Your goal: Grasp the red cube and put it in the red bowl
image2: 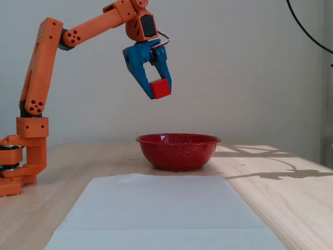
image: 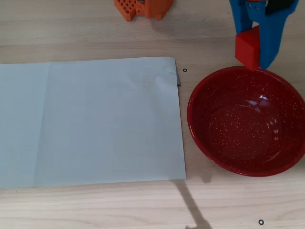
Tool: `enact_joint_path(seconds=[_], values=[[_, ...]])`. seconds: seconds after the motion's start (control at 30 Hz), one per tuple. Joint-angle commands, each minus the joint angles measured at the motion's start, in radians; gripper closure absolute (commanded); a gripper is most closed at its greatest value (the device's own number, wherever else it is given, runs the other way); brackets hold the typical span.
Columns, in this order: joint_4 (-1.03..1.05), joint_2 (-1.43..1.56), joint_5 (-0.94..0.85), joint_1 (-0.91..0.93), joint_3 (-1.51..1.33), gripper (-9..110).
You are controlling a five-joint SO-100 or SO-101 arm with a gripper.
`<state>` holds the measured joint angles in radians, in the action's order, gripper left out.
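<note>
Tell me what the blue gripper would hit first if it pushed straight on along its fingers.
Probably the glossy dark-red speckled bowl. The blue gripper, clamping the small matte red cube, points down and slightly sideways toward it; which part it meets is unclear.

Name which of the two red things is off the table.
The red cube, clamped in the blue gripper high in the air; the red bowl sits on the table.

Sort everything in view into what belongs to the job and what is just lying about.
Job:
small matte red cube, held aloft
glossy speckled dark-red bowl
blue end effector, shut on the cube

Lying about:
pale grey paper sheet on the wooden table
</note>
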<state>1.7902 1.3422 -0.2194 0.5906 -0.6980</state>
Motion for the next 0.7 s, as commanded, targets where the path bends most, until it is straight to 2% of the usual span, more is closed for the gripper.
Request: enact_joint_path(seconds=[0.0, 0.07, 0.13, 0.3, 0.4, 0.6, 0.67], values=[[0.002, 0.066, -0.031, 0.029, -0.011, 78], [-0.023, 0.066, -0.034, 0.035, -0.061, 68], [-0.041, 0.066, -0.035, 0.037, -0.098, 64], [-0.063, 0.063, -0.025, 0.023, -0.132, 60], [-0.061, 0.071, -0.018, 0.008, -0.098, 68], [-0.014, 0.106, 0.02, -0.034, 0.002, 96], [0.011, 0.127, 0.034, -0.057, 0.021, 101]])
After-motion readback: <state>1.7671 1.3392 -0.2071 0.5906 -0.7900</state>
